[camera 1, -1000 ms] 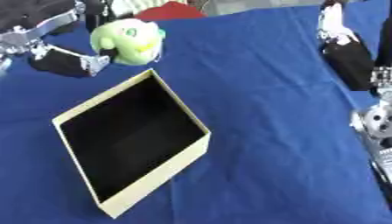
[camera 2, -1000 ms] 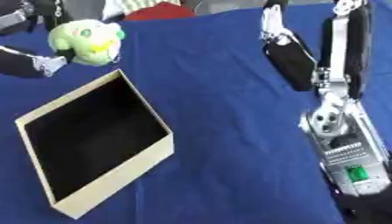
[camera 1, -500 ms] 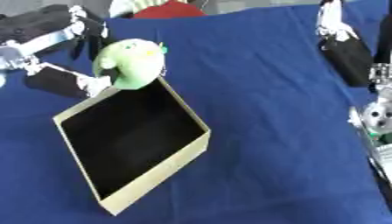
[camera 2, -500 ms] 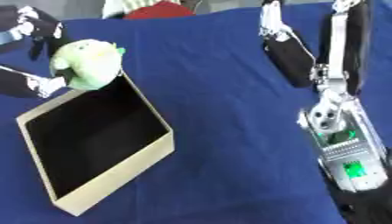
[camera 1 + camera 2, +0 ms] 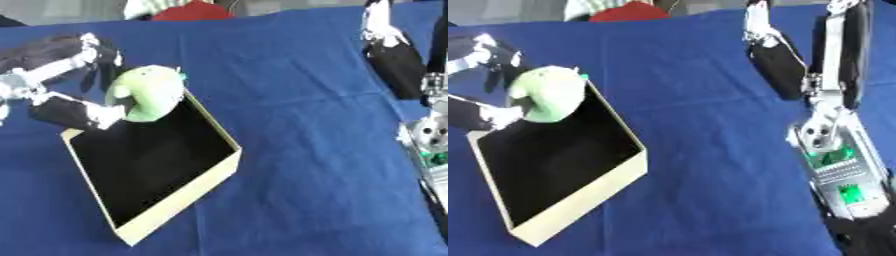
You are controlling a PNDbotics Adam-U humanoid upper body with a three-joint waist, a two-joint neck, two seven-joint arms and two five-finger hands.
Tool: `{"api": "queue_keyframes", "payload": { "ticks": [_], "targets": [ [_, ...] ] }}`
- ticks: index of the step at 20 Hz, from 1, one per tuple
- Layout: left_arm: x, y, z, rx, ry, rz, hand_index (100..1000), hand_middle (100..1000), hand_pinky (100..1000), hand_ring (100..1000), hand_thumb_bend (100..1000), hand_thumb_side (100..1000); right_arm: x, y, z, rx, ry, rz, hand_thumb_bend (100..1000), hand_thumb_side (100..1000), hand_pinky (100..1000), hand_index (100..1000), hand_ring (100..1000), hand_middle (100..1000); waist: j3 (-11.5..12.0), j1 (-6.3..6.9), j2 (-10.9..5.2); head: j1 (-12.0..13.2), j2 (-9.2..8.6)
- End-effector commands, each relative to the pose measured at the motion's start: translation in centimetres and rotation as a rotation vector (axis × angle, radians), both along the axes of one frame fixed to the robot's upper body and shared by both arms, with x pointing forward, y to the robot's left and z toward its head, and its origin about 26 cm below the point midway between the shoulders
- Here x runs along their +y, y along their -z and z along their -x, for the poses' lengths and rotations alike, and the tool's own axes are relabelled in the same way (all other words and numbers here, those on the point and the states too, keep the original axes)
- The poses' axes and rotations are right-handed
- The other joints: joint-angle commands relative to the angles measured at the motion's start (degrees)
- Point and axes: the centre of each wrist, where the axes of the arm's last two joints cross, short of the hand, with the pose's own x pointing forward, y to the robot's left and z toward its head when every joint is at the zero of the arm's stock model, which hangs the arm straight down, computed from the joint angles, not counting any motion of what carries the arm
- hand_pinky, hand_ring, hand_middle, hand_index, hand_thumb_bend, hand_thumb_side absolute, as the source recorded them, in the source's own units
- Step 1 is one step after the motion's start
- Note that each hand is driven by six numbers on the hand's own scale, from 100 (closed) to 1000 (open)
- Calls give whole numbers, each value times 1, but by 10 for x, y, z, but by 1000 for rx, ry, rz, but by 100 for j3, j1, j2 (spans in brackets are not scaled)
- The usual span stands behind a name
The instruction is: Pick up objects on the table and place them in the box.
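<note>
Left hand (image 5: pixel 66 95) gripping green toy (image 5: pixel 147 93), over box (image 5: pixel 157 165) corner

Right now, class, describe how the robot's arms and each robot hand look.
The left robot hand is black with white and silver segments. The right arm has glossy black shells, silver-grey joints, a round silver joint and green markings on a grey panel. A robot hand shows on it.
</note>
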Motion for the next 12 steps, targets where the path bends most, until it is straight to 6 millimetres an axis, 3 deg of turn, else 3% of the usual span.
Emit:
{"api": "queue_keyframes", "payload": {
  "ticks": [1,8,12],
  "targets": [
    [-4,-5,1,-20,9,-22,636,478,317,461,100,341,-2,-5,3,-24,3,-6,100,551,939,883,758,737,2,0,-135,-13,42],
    [-10,8,-4,30,6,-79,637,480,321,467,100,324,-1,-4,3,-22,-3,-10,100,552,940,883,758,736,-8,8,-133,-10,22],
    [-12,22,-12,90,-21,-126,640,486,330,477,100,263,-1,-3,3,-20,-7,-12,100,553,940,884,757,736,-16,16,-131,1,24]
  ]
}}
